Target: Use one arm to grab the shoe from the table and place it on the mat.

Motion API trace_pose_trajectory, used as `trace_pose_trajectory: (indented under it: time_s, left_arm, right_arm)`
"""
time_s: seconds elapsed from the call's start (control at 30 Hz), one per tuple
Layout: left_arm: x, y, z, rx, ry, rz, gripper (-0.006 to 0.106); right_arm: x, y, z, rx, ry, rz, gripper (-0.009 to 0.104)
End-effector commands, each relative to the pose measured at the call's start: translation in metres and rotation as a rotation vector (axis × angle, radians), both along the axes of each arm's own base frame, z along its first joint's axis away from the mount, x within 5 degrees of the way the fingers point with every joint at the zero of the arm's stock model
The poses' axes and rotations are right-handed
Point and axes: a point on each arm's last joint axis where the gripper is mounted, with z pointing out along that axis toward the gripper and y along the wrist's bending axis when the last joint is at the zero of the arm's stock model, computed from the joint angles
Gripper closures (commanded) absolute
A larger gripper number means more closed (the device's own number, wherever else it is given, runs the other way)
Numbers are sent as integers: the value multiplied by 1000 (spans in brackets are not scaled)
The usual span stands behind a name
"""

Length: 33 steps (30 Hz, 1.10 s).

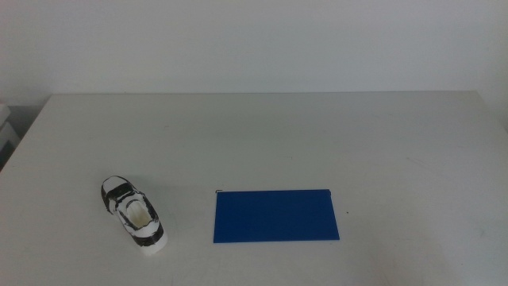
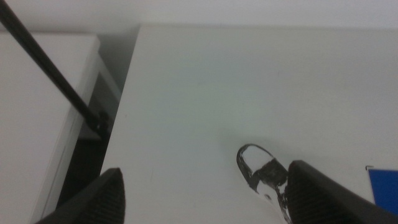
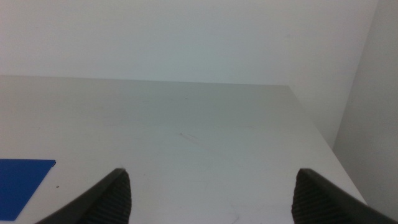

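The shoe [image 1: 133,214], a small white sneaker with black panels and a cream lining, lies on the white table [image 1: 262,135] at the front left, its toe toward the far left. The dark-blue mat [image 1: 275,215] lies flat to its right, a short gap away. Neither arm shows in the middle view. In the left wrist view my left gripper [image 2: 205,202] stands open above the table, with the shoe [image 2: 261,177] partly behind one jaw and a corner of the mat [image 2: 382,186] beyond. My right gripper [image 3: 211,199] is open over bare table, a corner of the mat [image 3: 22,180] to one side.
The table's left edge [image 2: 127,124] drops off beside a white cabinet [image 2: 43,112], with a black rod [image 2: 56,74] slanting across it. The table's right edge [image 3: 317,130] meets the white wall.
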Motion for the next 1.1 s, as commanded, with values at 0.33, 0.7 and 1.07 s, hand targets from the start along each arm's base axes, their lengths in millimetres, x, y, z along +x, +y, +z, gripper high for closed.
trace_pose_trajectory:
  time_s: [0.33, 0.7, 1.07]
  left_arm:
    - [51, -6, 52, -112, 163, 19, 14]
    - [94, -42, 35, -182, 278, 92, 14]
    - [127, -67, -15, -348, 495, 250, 11]
  right_arm:
    - [-2, -1, 11, -25, -107, -7, 29]
    - [-2, -1, 11, -25, -107, -7, 29]
    - [-2, -1, 11, -25, -107, -7, 29]
